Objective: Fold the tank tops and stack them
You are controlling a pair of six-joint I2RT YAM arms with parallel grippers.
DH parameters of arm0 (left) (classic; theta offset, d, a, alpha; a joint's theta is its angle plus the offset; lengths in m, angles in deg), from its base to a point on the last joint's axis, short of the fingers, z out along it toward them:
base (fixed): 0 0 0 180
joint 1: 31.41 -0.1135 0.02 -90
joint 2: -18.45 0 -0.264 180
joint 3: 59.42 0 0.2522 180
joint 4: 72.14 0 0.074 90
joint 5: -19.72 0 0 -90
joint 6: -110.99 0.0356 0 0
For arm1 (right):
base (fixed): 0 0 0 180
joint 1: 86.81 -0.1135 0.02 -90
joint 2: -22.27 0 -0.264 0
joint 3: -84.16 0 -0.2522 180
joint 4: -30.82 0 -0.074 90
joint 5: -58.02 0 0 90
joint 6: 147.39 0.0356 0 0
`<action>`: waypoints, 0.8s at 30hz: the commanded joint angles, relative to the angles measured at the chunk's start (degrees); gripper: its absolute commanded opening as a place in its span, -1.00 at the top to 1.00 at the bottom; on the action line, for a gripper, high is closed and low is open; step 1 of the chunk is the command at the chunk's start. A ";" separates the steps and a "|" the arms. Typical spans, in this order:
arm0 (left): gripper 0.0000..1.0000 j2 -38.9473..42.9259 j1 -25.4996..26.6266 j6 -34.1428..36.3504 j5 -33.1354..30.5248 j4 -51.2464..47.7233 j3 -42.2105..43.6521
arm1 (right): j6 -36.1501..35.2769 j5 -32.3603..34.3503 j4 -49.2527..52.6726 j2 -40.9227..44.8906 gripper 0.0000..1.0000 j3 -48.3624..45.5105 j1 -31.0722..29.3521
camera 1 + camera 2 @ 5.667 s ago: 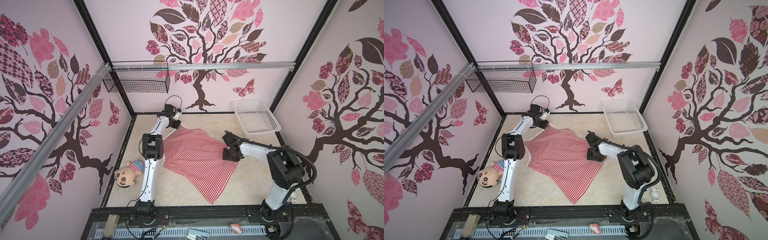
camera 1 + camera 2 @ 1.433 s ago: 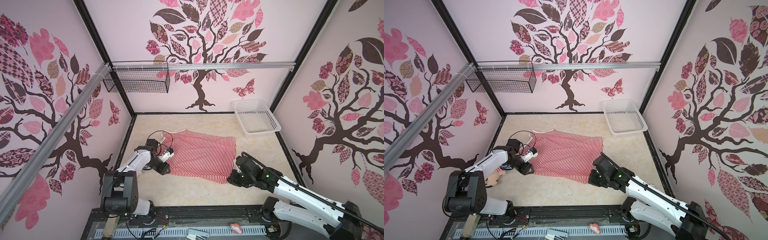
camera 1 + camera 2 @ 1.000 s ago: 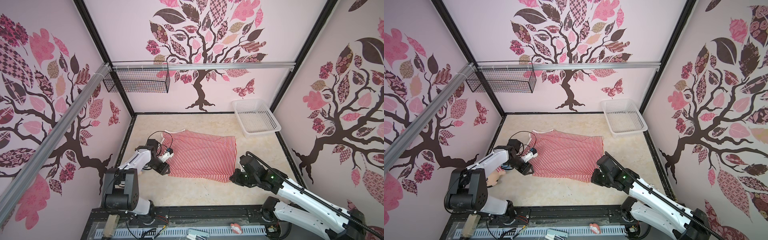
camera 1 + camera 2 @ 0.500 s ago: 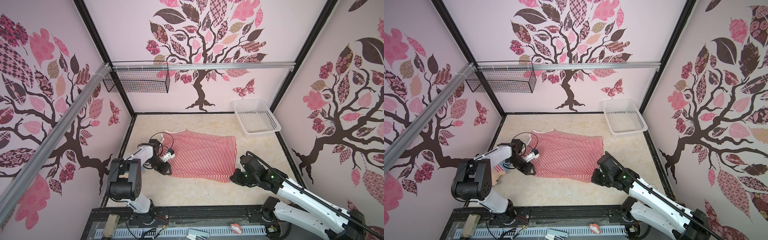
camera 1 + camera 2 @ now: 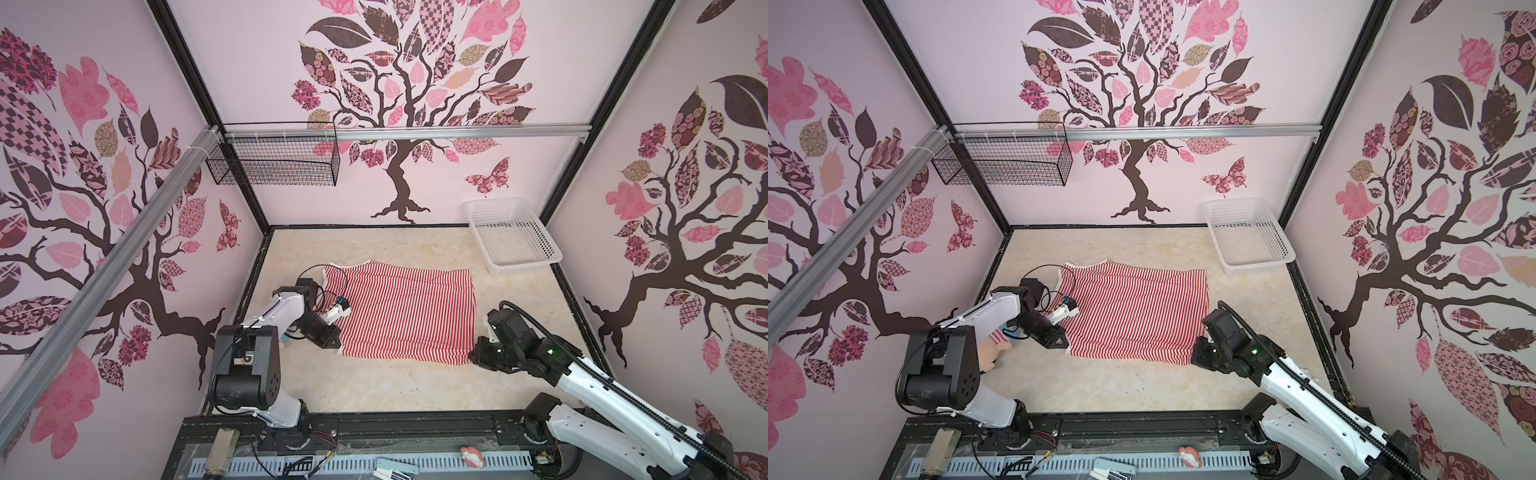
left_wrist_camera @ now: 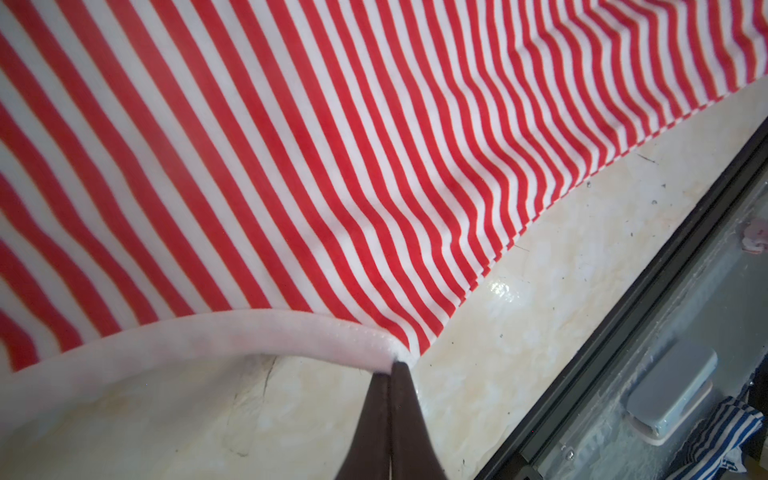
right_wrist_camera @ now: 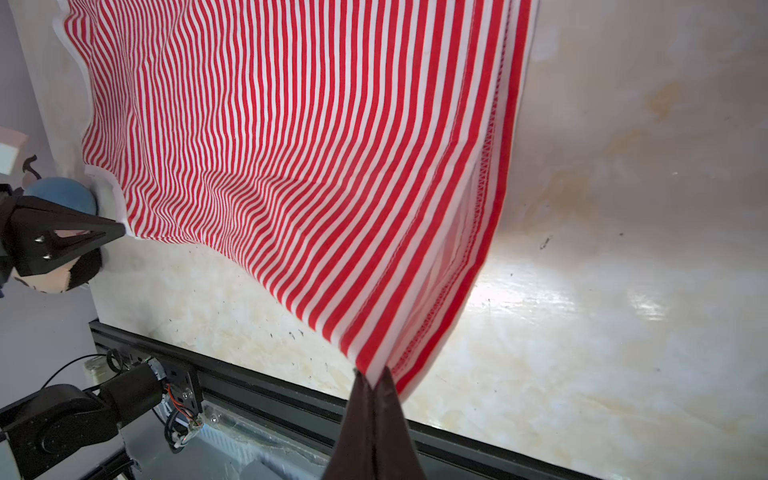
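Note:
One red-and-white striped tank top point(image 5: 403, 316) point(image 5: 1133, 316) lies spread flat on the cream table, neck end to the left and hem to the right. My left gripper point(image 5: 337, 347) point(image 5: 1066, 347) is at its near-left corner. In the left wrist view the left gripper point(image 6: 392, 368) is shut on the end of the white armhole trim point(image 6: 208, 345). My right gripper point(image 5: 471, 357) point(image 5: 1192, 359) is at the near-right corner. In the right wrist view the right gripper point(image 7: 372, 376) is shut on the hem corner of the tank top point(image 7: 291, 145).
A plush doll point(image 5: 990, 353) point(image 7: 58, 274) lies by the left wall, partly behind the left arm. A white plastic basket point(image 5: 523, 266) stands at the back right. A black wire basket point(image 5: 274, 160) hangs on the back wall. A black rail point(image 7: 270, 399) borders the table's front.
My left gripper's jaws have closed onto the armhole trim at the near-left corner. The right gripper keeps its hold on the hem corner and has pulled it a little to the right.

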 commanded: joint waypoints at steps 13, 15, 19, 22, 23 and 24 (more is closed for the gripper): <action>1.00 2.33 0.17 9.46 3.33 -10.53 1.81 | 0.54 7.24 9.29 3.50 1.00 1.53 0.28; 1.00 1.43 0.48 11.74 3.28 -13.10 1.35 | 0.71 8.76 10.30 2.32 1.00 1.08 0.26; 0.99 -0.18 0.81 16.20 2.73 -17.71 1.18 | 1.64 11.38 11.68 0.72 1.00 0.27 0.25; 0.92 0.19 0.95 18.06 2.43 -19.24 1.61 | 2.60 12.07 12.14 0.53 1.00 -0.08 0.26; 0.89 0.43 0.96 18.47 2.11 -19.49 1.76 | 2.94 12.47 12.57 0.69 1.00 -0.02 0.29; 0.83 0.59 0.97 18.85 1.72 -19.69 1.98 | 3.01 12.97 12.88 0.82 1.00 0.15 0.27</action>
